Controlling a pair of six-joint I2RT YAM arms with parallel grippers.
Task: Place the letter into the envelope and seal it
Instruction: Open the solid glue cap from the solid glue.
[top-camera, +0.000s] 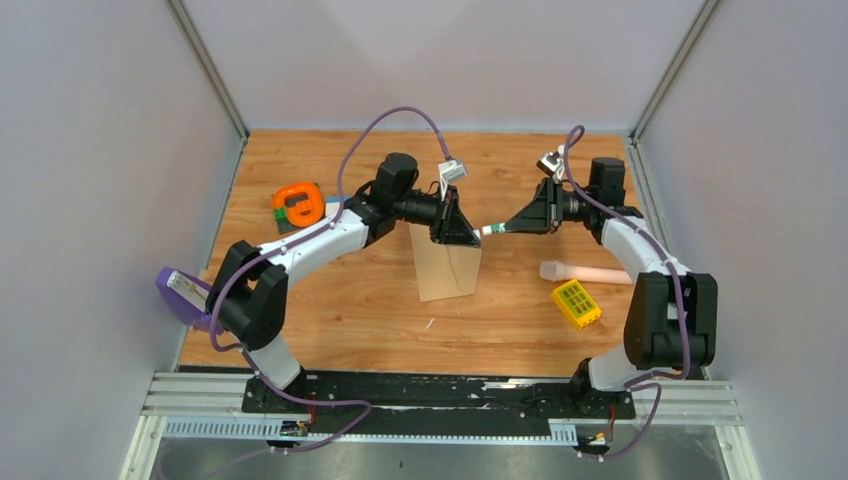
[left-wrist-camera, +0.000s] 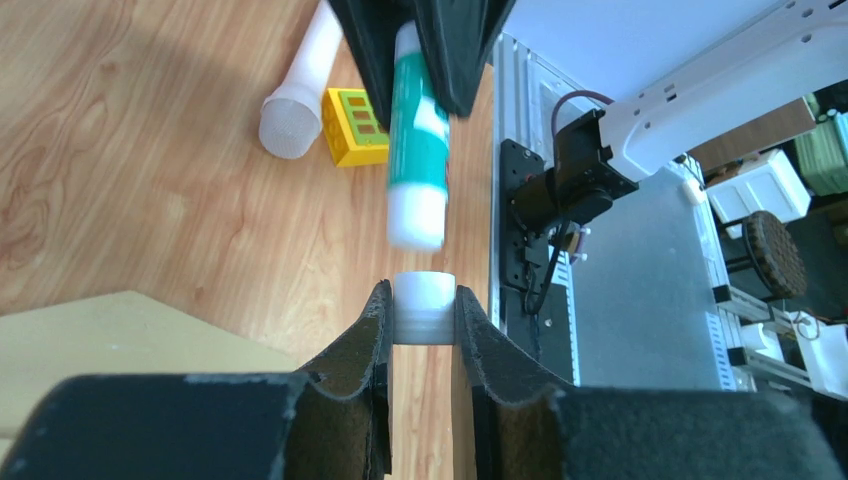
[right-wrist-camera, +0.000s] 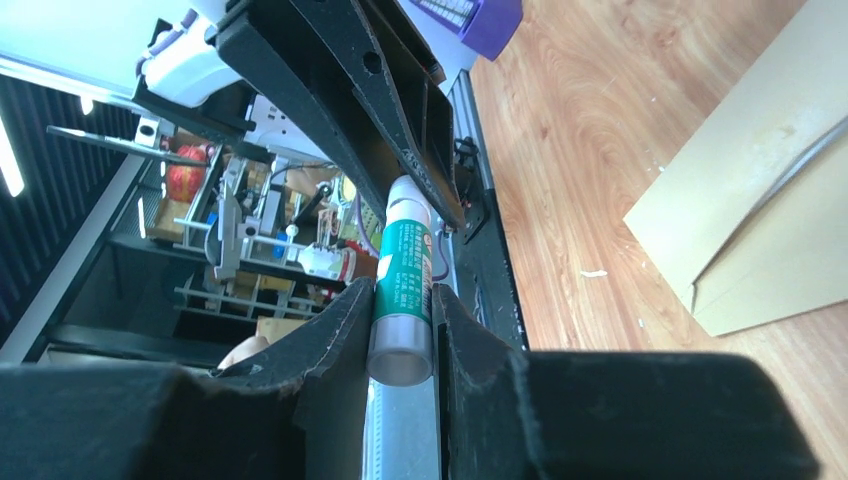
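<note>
The tan envelope (top-camera: 448, 268) lies flat in the middle of the table, its top end under my left gripper (top-camera: 468, 232). It also shows at the lower left of the left wrist view (left-wrist-camera: 120, 340) and on the right of the right wrist view (right-wrist-camera: 760, 200). The letter is not in view. My left gripper (left-wrist-camera: 423, 298) is shut on a small white cap (left-wrist-camera: 423, 318). My right gripper (right-wrist-camera: 402, 300) is shut on a green and white glue stick (right-wrist-camera: 405, 262). The stick's white tip (left-wrist-camera: 415, 215) points at the cap, a short gap apart. My left gripper hangs above the envelope's upper right corner.
An orange tape measure (top-camera: 298, 203) sits at the back left. A pale pink cylinder (top-camera: 585, 272) and a yellow block (top-camera: 576, 304) lie on the right. A purple object (top-camera: 185, 295) rests at the left edge. Grey walls close three sides.
</note>
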